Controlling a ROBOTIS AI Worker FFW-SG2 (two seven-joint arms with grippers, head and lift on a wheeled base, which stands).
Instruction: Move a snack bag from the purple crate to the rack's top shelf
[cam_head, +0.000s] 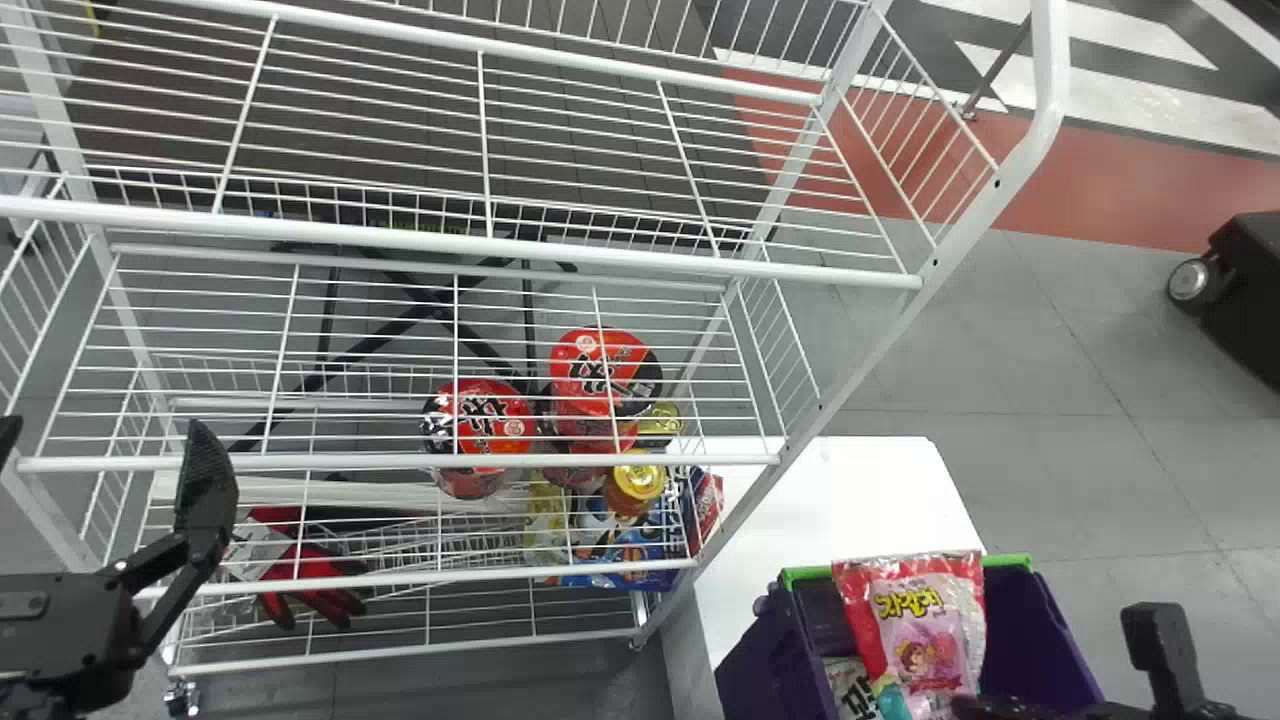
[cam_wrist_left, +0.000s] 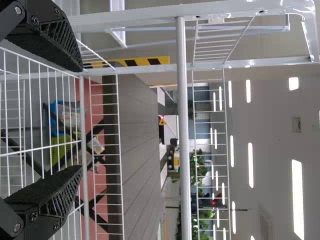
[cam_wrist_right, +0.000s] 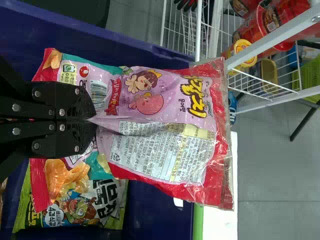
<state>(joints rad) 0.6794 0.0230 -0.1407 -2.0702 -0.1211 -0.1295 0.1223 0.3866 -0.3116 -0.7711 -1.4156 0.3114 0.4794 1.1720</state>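
1. Grasp looks made: my flat black right fingers (cam_wrist_right: 82, 102) pinch the pink-and-red plastic snack bag (cam_wrist_right: 165, 100) at the purple plastic crate's (cam_head: 765, 665) mouth.
2. My left gripper (cam_wrist_left: 80, 119) is spread.
3. Next: lift clear, then up to the white wire top shelf (cam_head: 480, 245).

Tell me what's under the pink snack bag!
Part of a green snack bag in the purple crate. The pink snack bag hides the rest; anything beneath both is covered.
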